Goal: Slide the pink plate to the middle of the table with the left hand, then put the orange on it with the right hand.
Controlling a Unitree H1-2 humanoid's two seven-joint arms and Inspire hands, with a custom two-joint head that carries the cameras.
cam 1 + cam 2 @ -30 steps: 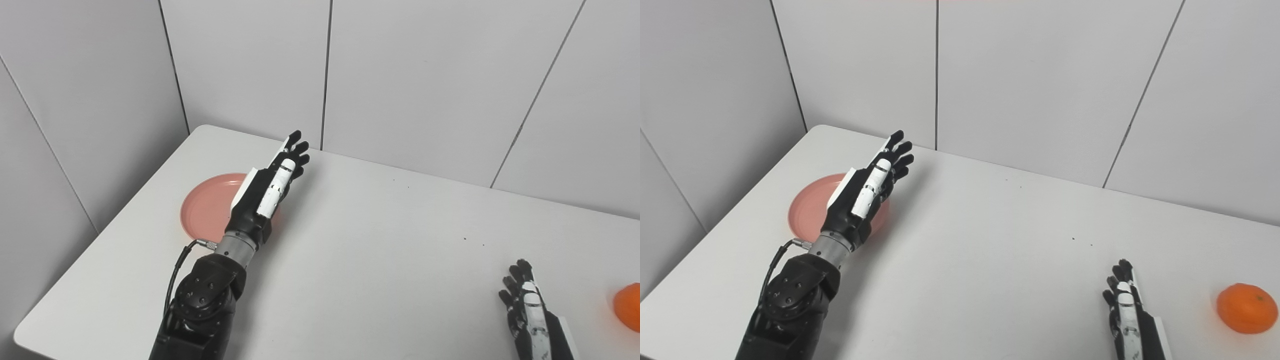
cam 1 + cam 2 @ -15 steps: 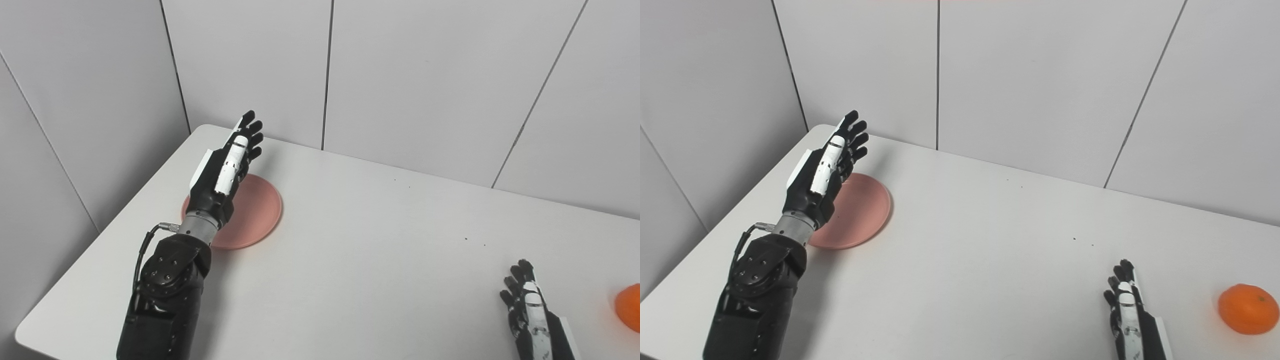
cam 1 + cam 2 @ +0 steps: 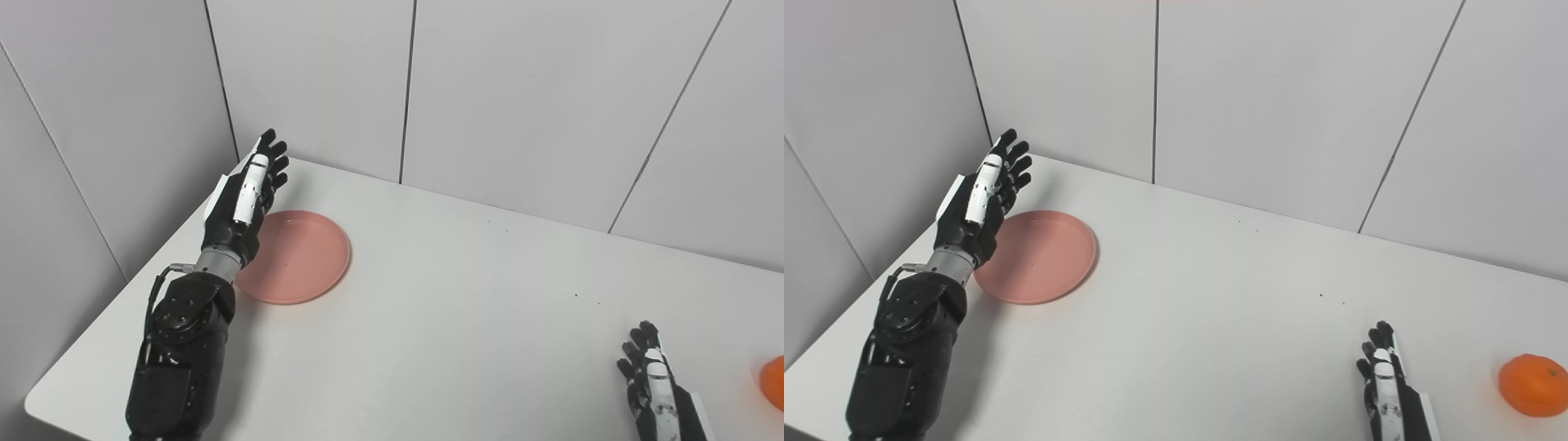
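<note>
Pink plate [image 3: 294, 256] lies at left of the frame near the table [image 3: 453, 306] edge, not yet at the middle. Left hand [image 3: 244, 199] stands spread and empty just beside its left rim. Orange [image 3: 1534, 384] waits at lower right, untouched, right hand [image 3: 1385, 383] spread nearby. Both steps remain. No readable writing anywhere.

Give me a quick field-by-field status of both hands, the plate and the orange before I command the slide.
left hand: open, fingers extended, at the plate's outer left edge; contact unclear
right hand: open, holding nothing, near the front edge
pink plate: flat on the table's left part, empty, not yet centred
orange: on the table, right of the right hand, untouched
table: white; middle area bare
</note>
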